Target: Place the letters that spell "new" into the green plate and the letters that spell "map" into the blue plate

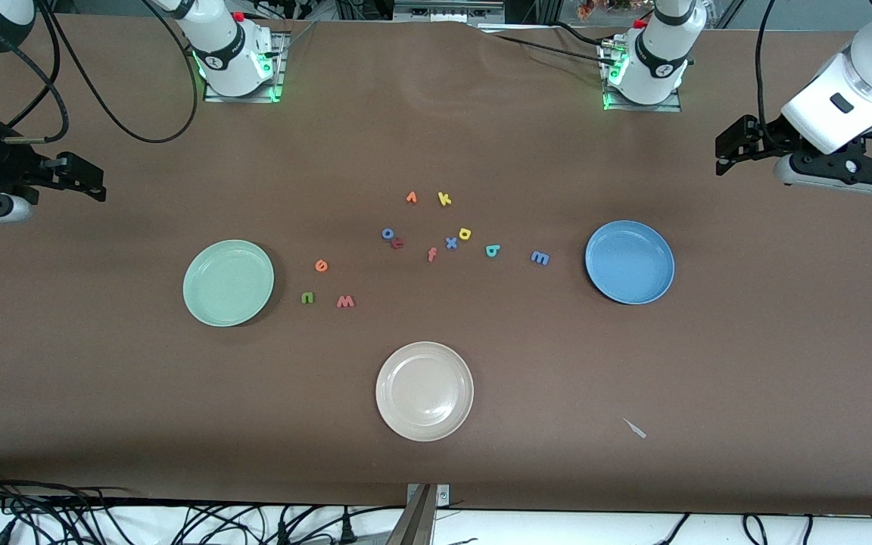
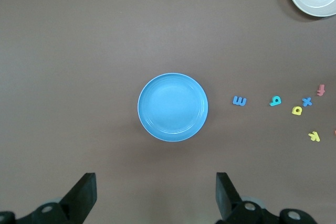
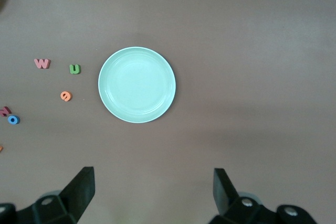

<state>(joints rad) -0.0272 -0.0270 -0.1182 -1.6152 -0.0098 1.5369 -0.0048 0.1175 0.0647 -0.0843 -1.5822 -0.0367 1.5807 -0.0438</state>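
Both tools hang spread and empty: the left tool [image 2: 155,195] over the desk by the blue plate [image 1: 630,262], the right tool [image 3: 152,192] by the green plate [image 1: 228,282]. Letters n [image 1: 307,297], e [image 1: 321,265], w [image 1: 345,301] lie beside the green plate; m [image 1: 540,258], a [image 1: 492,250], p [image 1: 465,233] lie near the blue one.

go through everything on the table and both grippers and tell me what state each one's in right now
Green plate: empty, upright.
Blue plate: empty, upright.
Beige plate: empty.
Green n, orange e, red w: loose on the table beside the green plate.
Blue m, teal a, yellow p: loose on the table.
Left gripper: open, empty, waiting above the table.
Right gripper: open, empty.
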